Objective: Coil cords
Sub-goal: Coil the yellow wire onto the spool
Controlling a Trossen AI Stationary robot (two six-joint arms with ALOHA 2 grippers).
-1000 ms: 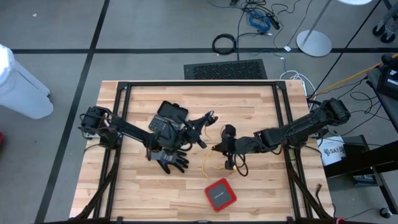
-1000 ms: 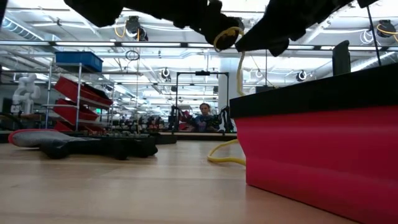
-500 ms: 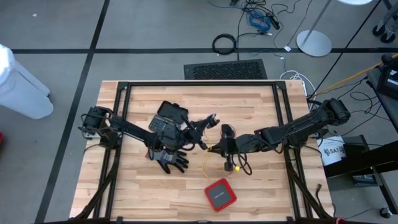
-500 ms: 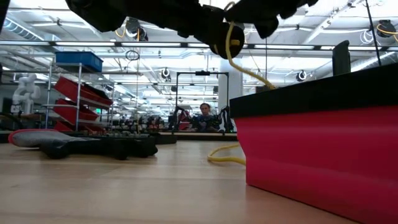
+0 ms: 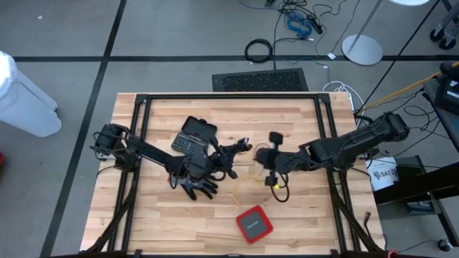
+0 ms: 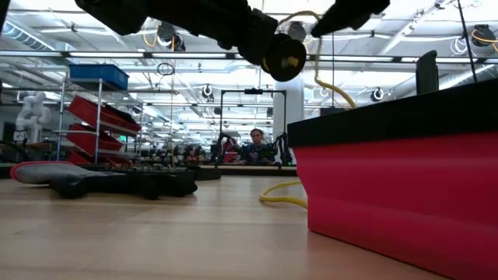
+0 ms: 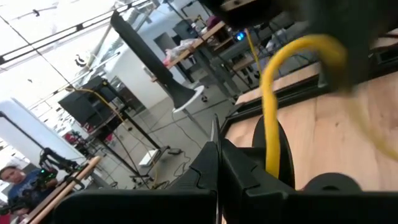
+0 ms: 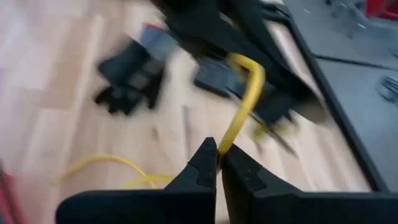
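A thin yellow cord [image 5: 247, 180] lies partly slack on the wooden table. From there it rises to my two grippers, which face each other above the table's middle. My right gripper [image 8: 217, 158] is shut on the cord. From it the cord [image 8: 245, 93] arches across to my left gripper [image 7: 217, 155], which is shut and level. In the low view the cord [image 6: 331, 82] hangs down from the grippers behind the red box, and a loop [image 6: 280, 196] rests on the table. My left gripper has the yellow cord [image 7: 270, 143] running up along the outer side of one shut finger. The finger hides where the cord begins, so I cannot tell whether it is also pinched. My right gripper pinches the cord [image 8: 227, 144] between its two fingertips, slanting down from the table's right side. The cord leaves the tips in a stiff arch toward the left gripper, clear of the table.
A dark grey glove [image 5: 195, 185] lies under the left arm, and a black flat device [image 5: 195, 135] sits just beyond it. A red box [image 5: 254, 223] stands near the front edge, close to the cord's loop. A black frame [image 5: 229, 97] borders the tabletop.
My right gripper has risen and drawn back toward the table's right edge, still shut on the yellow cord. The stretch of cord between the grippers has lengthened into an arch. The cord's part on the table has stayed in about the same place.
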